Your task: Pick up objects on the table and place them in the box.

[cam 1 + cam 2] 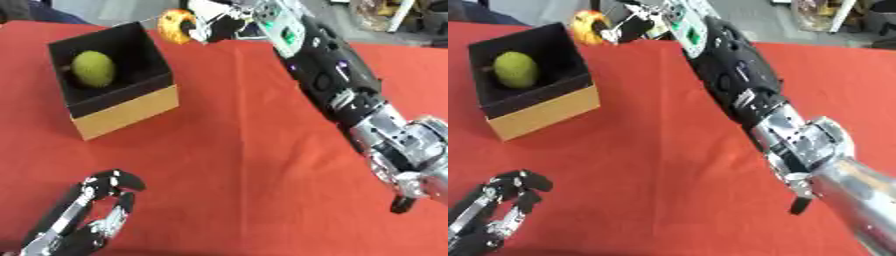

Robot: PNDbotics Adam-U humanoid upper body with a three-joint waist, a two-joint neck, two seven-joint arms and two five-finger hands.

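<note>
An open box point(125, 108) with black inner walls and a tan front stands at the upper left of the red table. A yellow-green round fruit point(93, 69) lies inside it. My right hand point(219, 22) reaches across the top of the view, its fingers curled round an orange and yellow round object point(176, 26). That object hangs in the air just past the box's far right corner. My left hand point(94, 212) rests at the lower left, fingers up and loosely bent, holding nothing.
The red tablecloth point(236, 150) covers the whole table. My right forearm point(350, 95) crosses the right side on a diagonal. Beyond the table's far edge shows floor and some clutter point(824, 12).
</note>
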